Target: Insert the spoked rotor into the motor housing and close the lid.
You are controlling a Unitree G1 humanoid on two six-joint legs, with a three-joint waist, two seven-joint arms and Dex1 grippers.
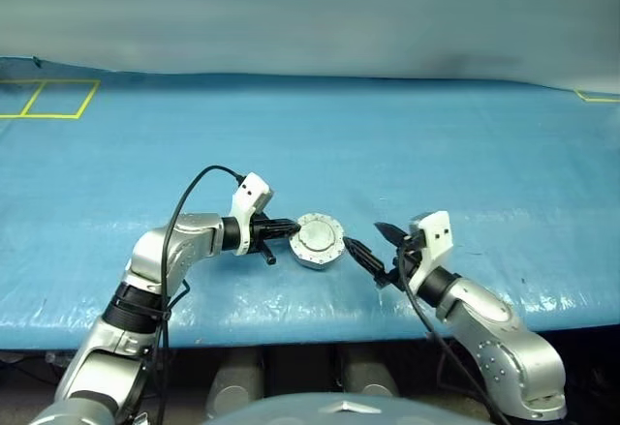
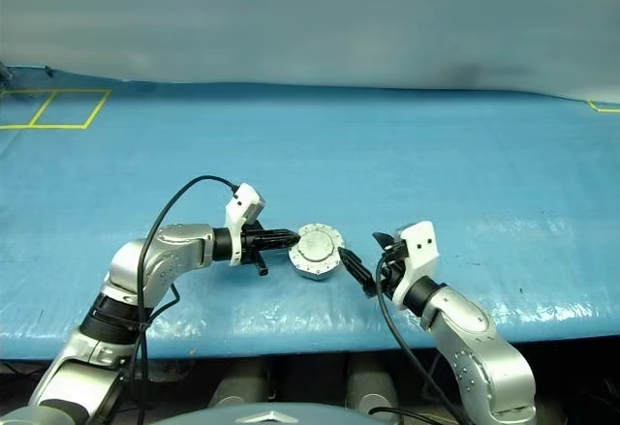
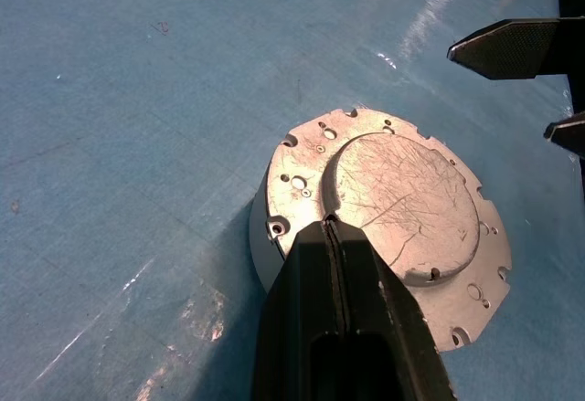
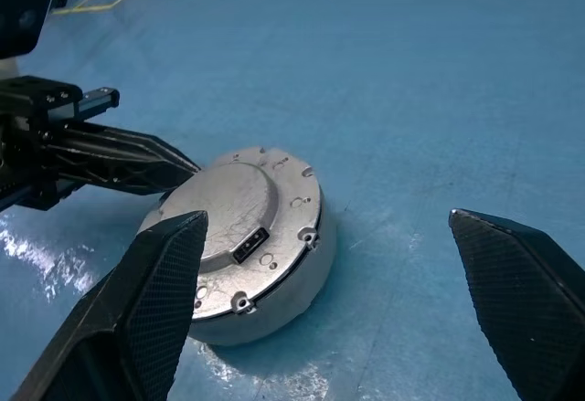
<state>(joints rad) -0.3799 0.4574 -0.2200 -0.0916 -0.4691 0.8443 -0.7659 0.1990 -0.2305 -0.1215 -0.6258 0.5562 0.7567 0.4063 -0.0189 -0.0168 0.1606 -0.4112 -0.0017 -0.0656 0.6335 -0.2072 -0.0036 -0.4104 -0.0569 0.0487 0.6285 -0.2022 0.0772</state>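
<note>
Beside right gripper (image 1: 366, 244), lid (image 1: 318, 235) closed

Bare grey metal lid (image 3: 402, 209), matt and finely scratched across its raised centre, sits on the smooth matt metal housing (image 4: 283, 300). The table's (image 1: 436, 144) blue plastic sheet shows wrinkles and glossy glare. Black fingers (image 4: 151, 310) carry a fine cross-hatched grip texture.

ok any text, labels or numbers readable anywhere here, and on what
None readable.
Round grey metal lid, closed on the short grey motor housing: scratches and screw holes, no lettering.
Blue table cover: yellow line markings, no words.
White camera blocks on the wrists: no label legible.
</note>
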